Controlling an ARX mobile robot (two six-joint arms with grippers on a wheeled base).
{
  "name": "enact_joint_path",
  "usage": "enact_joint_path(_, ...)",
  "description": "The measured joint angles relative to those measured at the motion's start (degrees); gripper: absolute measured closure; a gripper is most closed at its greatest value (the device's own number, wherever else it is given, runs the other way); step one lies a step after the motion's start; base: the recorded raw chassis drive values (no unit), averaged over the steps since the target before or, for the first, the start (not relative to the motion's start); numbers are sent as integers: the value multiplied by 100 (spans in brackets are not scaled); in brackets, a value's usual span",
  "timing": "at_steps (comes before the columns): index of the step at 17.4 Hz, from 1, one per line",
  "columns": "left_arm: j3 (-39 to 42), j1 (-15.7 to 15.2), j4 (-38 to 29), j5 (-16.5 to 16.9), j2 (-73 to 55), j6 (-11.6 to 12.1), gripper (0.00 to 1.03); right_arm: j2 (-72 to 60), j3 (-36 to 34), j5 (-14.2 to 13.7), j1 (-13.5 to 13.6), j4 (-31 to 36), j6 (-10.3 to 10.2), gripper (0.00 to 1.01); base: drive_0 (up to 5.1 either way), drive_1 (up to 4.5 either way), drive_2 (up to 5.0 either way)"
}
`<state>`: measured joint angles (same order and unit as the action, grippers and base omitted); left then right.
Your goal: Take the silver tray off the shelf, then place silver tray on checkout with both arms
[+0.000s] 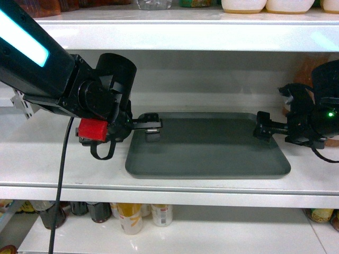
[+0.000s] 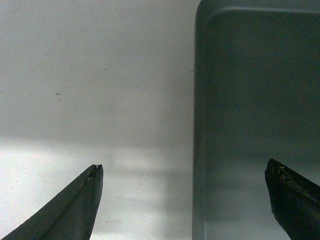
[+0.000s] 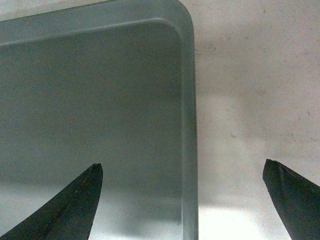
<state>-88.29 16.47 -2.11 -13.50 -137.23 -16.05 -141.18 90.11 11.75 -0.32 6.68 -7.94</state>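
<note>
- The flat grey-green metal tray with rounded corners (image 1: pixel 209 145) lies on the glossy white shelf board (image 1: pixel 63 159), its long side towards the front edge, nowhere near any bench.
- The left black end effector (image 1: pixel 151 125) sits at the tray's left short edge, towards the back corner, and the right black end effector (image 1: pixel 263 127) mirrors it on the opposite short edge. That symmetry makes sense: a wide, shallow tray would tip if lifted from one end only.
- Left wrist view: the dark fingers (image 2: pixel 80 210) are spread wide, one over bare shelf, the other over the tray floor, so the low rim (image 2: pixel 196 150) runs between them. Nothing is pinched.
- Right wrist view, same story: the fingers (image 3: pixel 75 210) stand apart and straddle the tray's right rim (image 3: pixel 189 150), one tip inside, one over the shelf.
- Whether any fingertip touches the metal cannot be told from these views.
- Judging by this, the grasp is lined up but not made; each side probably needs to close on its rim before the tray can leave the shelf.
- Bottles and cans (image 1: pixel 132 216) crowd the level below.
</note>
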Motion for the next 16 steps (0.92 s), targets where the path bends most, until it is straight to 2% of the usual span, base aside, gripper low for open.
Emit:
enact_joint_path(4,-282,-17,328,2,-247,101,5,-407,647,-321,-7,-313,258,3,0,0,0)
enact_joint_path(8,-356,-17,479,76,-323,61,5,-643,1012,-597,-24,-426,476,3,0,0,0)
enact_joint_path(13,-367,44,529,85,-345,-48,6,-743,1211,-590,-76,-691,568,3,0,0,0)
enact_joint_path(14,-374,59,553,109,-352,-105,13,-763,1276,-551,-92,-785,566,8,0,0,0)
enact_joint_path(15,-385,96,654,243,-354,-356,31,-778,1338,-472,-140,-933,560,26,0,0,0)
enact_joint_path(16,-422,177,807,350,-365,-560,58,-772,1222,-358,-162,-813,573,52,0,0,0)
